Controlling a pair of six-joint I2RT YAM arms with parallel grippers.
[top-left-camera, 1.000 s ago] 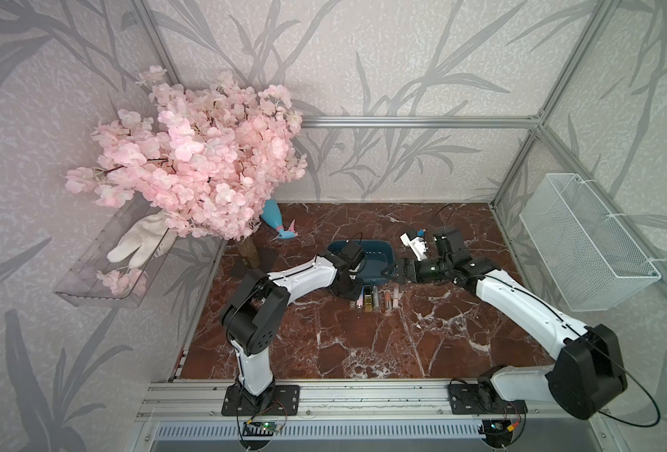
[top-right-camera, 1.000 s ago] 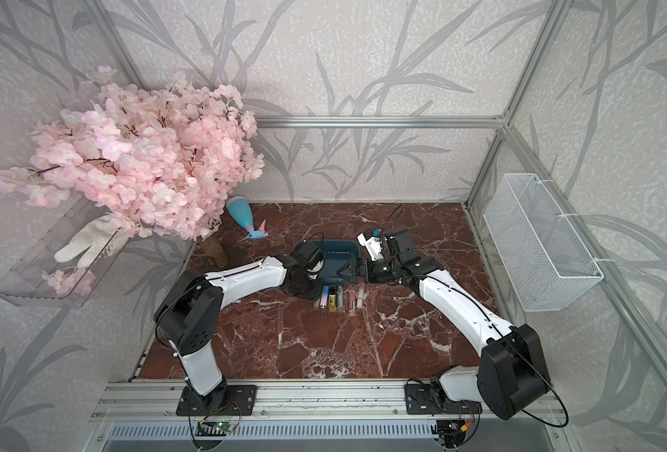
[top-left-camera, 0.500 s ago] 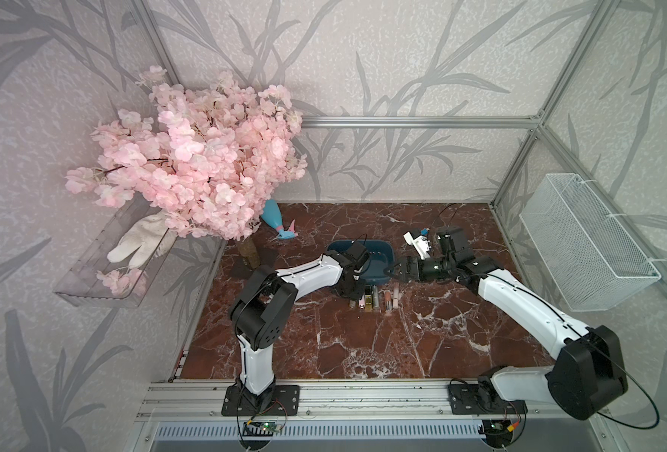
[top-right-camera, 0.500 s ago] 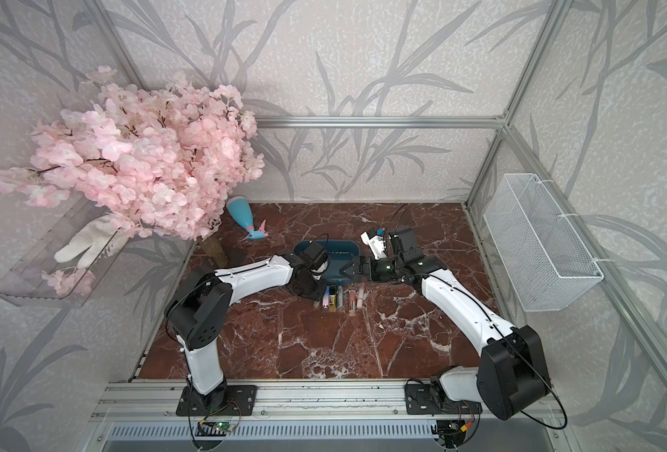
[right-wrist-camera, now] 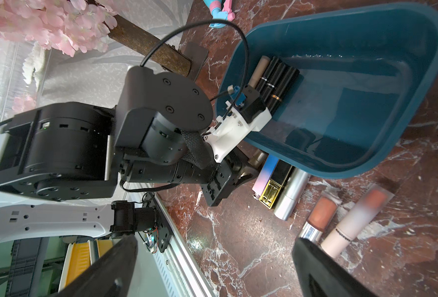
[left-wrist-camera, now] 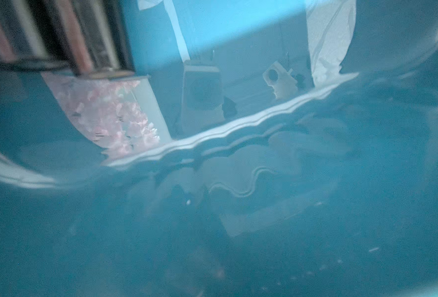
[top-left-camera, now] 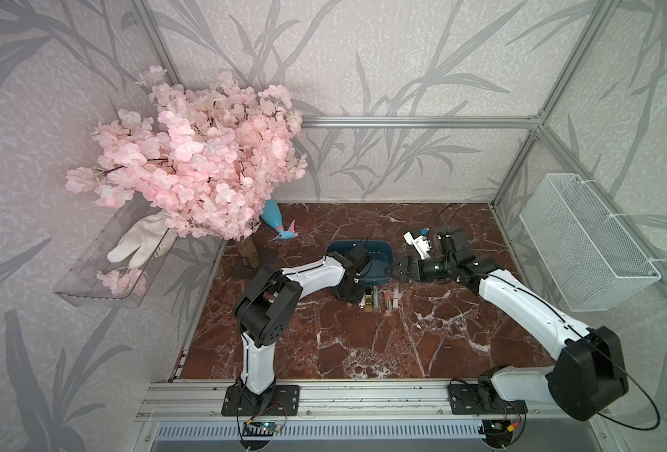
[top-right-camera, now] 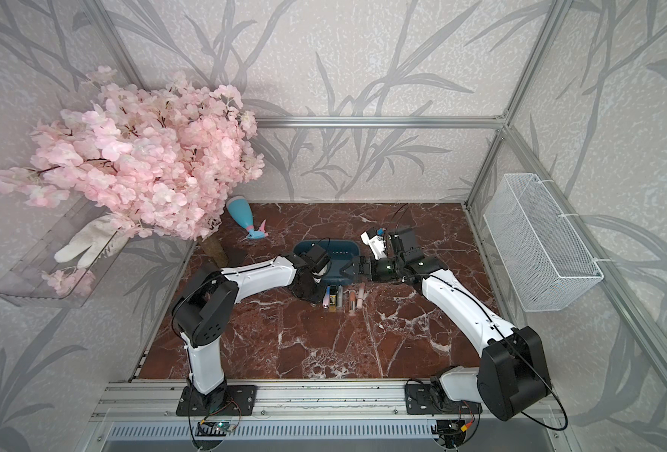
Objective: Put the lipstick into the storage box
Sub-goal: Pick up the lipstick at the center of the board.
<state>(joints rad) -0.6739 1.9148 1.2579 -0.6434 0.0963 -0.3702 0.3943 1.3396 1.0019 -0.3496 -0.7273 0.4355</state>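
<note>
The storage box (top-left-camera: 378,250) (top-right-camera: 343,250) (right-wrist-camera: 367,90) is a dark teal tub holding several lipsticks, three black and one beige (right-wrist-camera: 271,77). More lipsticks lie in a row on the marble along its near side: pink-blue (right-wrist-camera: 265,174), gold-black (right-wrist-camera: 277,185), silver (right-wrist-camera: 292,192), coral (right-wrist-camera: 320,213) and peach (right-wrist-camera: 354,218). My left gripper (top-left-camera: 352,294) (top-right-camera: 310,291) (right-wrist-camera: 246,171) points down at the left end of that row, its fingers narrowed around a taupe lipstick (right-wrist-camera: 257,155). The left wrist view shows the box's teal surface and the ends of some lipsticks. My right gripper (top-left-camera: 396,270) (top-right-camera: 353,270) (right-wrist-camera: 212,270) hovers open by the box's right end.
A pink blossom tree (top-left-camera: 198,168) stands at the back left on a brown trunk (top-left-camera: 249,254). Beside it lies a blue spray bottle (top-left-camera: 279,225). A white wire basket (top-left-camera: 586,242) hangs on the right wall, and a clear tray (top-left-camera: 116,254) with a glove on the left wall.
My left gripper's fingers have closed further at the left end of the lipstick row. My right gripper has stayed about where it was, by the box's right end, still open.
</note>
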